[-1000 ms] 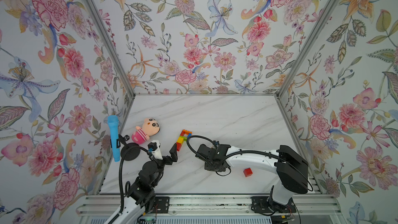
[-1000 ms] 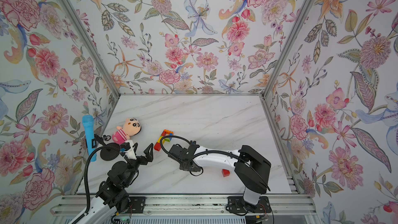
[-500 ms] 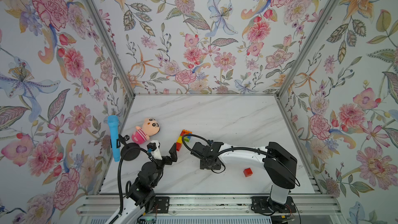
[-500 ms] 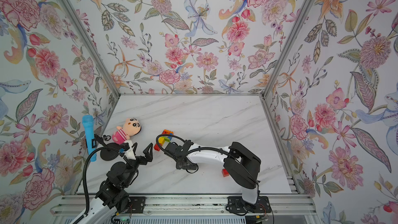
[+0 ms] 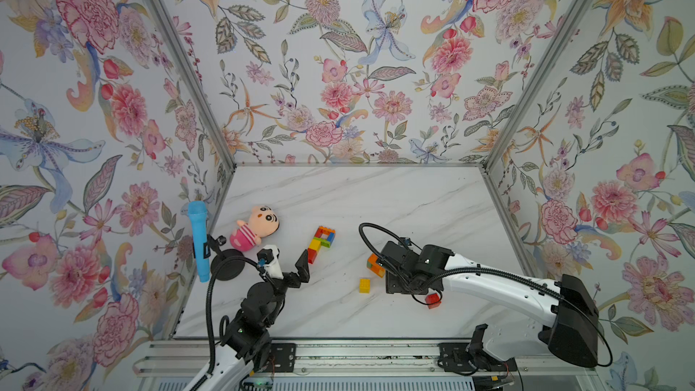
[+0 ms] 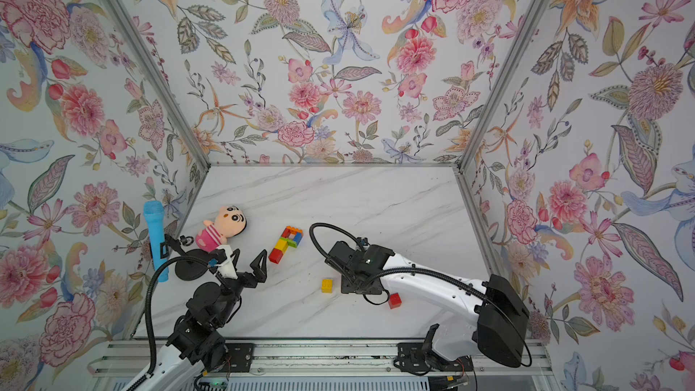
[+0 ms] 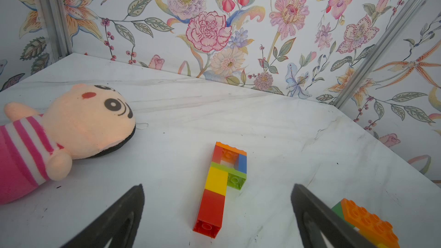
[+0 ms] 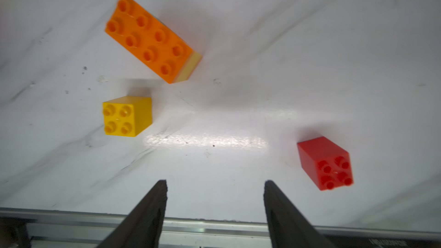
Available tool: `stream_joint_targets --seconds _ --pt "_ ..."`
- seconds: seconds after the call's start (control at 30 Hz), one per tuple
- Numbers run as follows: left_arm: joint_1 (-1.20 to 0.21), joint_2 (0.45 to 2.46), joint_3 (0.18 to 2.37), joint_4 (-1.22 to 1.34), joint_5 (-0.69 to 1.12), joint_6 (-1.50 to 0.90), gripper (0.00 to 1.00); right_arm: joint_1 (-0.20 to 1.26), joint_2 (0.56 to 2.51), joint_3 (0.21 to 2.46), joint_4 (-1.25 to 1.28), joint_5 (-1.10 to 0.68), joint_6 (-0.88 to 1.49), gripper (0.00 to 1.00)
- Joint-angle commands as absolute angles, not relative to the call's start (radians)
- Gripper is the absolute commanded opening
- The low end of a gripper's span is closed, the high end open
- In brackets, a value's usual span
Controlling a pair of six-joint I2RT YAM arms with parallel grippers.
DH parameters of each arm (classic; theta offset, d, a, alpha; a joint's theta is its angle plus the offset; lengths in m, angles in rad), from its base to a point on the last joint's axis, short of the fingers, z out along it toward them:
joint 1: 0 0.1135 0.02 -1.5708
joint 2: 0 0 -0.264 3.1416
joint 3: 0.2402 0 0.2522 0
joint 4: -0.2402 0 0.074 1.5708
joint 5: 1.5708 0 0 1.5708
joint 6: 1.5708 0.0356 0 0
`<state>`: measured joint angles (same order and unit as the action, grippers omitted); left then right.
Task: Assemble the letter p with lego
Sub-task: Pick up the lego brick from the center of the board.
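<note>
Right claw (image 8: 216, 182) withdrawn, parted, empty | left claw (image 7: 217, 186) wide | lego P (image 5: 314, 245) multicoloured (hollow loop)

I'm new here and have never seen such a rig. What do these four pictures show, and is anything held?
Two robot arms work at a white marble table. Two pictures look down from above; two come from cameras on the wrists. Each arm ends in a two-fingered hand; the left hand and the right hand are both open, holding nothing. On the table lie a multicoloured P-shaped brick build, a loose yellow square brick, a red square brick, an orange long brick and a pink plush doll.
</note>
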<state>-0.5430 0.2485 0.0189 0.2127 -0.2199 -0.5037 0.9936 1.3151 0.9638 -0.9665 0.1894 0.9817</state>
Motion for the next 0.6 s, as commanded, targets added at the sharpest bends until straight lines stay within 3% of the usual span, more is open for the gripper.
stream_joint_targets --seconds 0.0,0.17,0.57 --pt "-0.535 0.246 -0.014 0.226 -0.219 -0.482 0.99 0.905 1.222 0.863 -1.068 0.138 0.885 0.67" --pt "-0.535 0.244 -0.015 0.228 -0.217 -0.48 0.99 0.811 1.128 0.802 -1.068 0.116 0.829 0.67" --pt "-0.536 0.253 -0.015 0.233 -0.215 -0.478 0.99 0.696 1.113 0.709 -1.052 0.087 0.764 0.66"
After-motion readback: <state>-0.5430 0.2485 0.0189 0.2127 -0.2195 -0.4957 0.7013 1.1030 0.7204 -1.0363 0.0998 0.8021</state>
